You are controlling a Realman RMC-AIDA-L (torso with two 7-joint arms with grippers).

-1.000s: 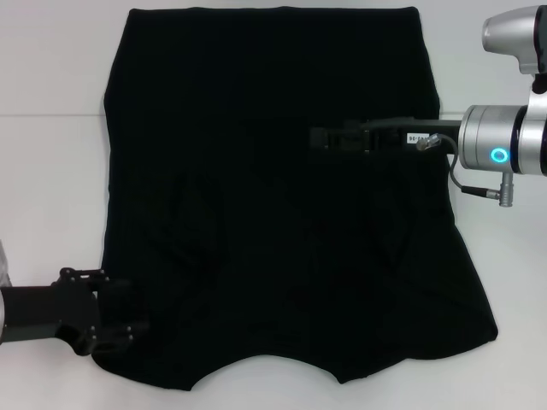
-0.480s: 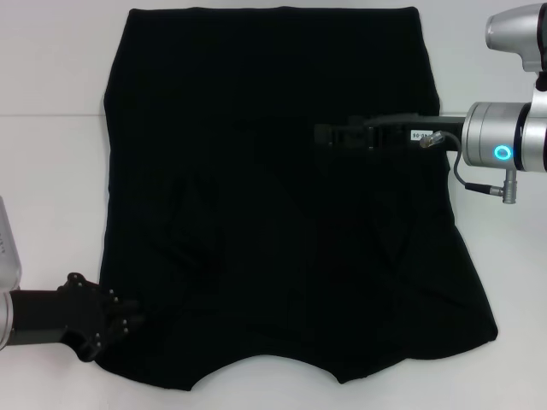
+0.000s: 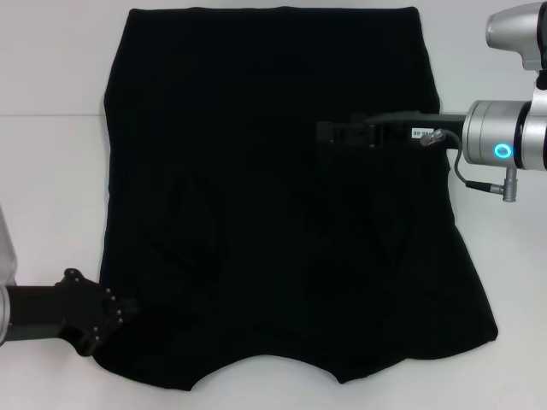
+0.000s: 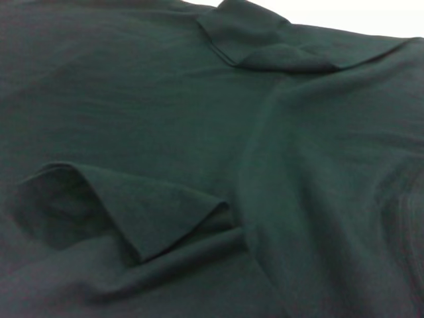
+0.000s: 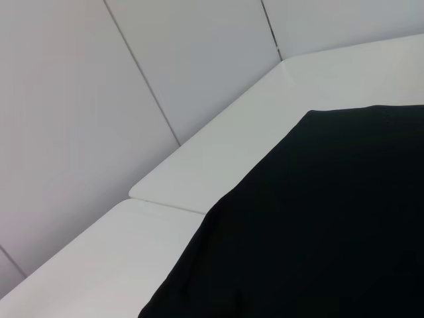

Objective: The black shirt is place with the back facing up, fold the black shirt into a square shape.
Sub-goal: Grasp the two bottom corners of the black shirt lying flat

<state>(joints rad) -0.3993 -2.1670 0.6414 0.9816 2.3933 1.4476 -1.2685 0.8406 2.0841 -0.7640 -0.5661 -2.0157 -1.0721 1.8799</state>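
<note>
The black shirt (image 3: 273,213) lies flat on the white table (image 3: 51,188), plain side up, with no lettering showing. Its sleeves are folded in over the body; the left wrist view shows the cloth (image 4: 298,199) with a folded flap (image 4: 132,212). My left gripper (image 3: 120,310) is at the shirt's near left corner, right at the cloth's edge. My right gripper (image 3: 329,132) reaches from the right over the shirt's right middle, black against the black cloth. The right wrist view shows the shirt's edge (image 5: 331,218) on the table.
Bare white table shows left of the shirt and in a strip to its right (image 3: 504,282). A seam between table panels (image 5: 165,202) and grey wall panels (image 5: 99,99) show in the right wrist view.
My left gripper has been closing at the shirt's near left corner. My right gripper has shifted slightly to the right. The shirt has not moved.
</note>
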